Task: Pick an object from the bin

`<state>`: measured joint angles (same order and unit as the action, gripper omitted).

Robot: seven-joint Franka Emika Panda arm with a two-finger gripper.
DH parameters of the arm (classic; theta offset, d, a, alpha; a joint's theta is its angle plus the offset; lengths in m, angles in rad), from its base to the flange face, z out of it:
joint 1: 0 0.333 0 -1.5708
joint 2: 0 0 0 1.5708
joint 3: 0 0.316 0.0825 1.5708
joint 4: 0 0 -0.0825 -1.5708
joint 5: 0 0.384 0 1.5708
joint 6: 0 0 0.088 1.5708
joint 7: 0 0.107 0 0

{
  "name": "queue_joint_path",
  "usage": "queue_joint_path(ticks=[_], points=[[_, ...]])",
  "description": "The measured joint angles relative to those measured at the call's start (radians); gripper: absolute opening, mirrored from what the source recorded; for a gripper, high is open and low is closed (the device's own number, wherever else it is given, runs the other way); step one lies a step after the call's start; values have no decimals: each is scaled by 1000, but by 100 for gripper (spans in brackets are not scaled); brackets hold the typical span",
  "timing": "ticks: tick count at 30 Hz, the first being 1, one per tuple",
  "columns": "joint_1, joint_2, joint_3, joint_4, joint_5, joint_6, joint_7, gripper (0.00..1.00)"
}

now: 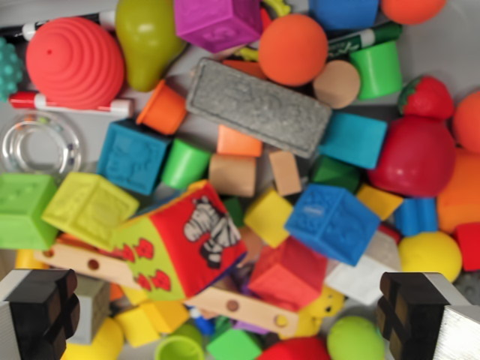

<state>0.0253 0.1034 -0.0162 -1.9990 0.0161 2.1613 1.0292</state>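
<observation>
The wrist view looks straight down into a bin packed with toys. My gripper hangs open above the pile; its two black fingertips show at the bottom left and bottom right corners, nothing between them. Between the fingers lie a soft cloth cube with a zebra print, a red block and a wooden strip with holes. A blue embossed cube sits just above the red block. A grey felt eraser lies at the upper middle.
A red ribbed dome, an olive pear, a purple cube and an orange ball fill the top. A red apple and yellow ball crowd the right. Green and yellow cubes lie left.
</observation>
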Motion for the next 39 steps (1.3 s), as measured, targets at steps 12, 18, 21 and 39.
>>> queue_joint_path(ticks=[12, 18, 21, 39], points=[[17, 0, 0, -46, -6, 39, 143, 100], [27, 0, 0, -70, -9, 59, 224, 100], [33, 0, 0, -83, -10, 71, 269, 100], [66, 13, 0, -152, -16, 138, 532, 100]])
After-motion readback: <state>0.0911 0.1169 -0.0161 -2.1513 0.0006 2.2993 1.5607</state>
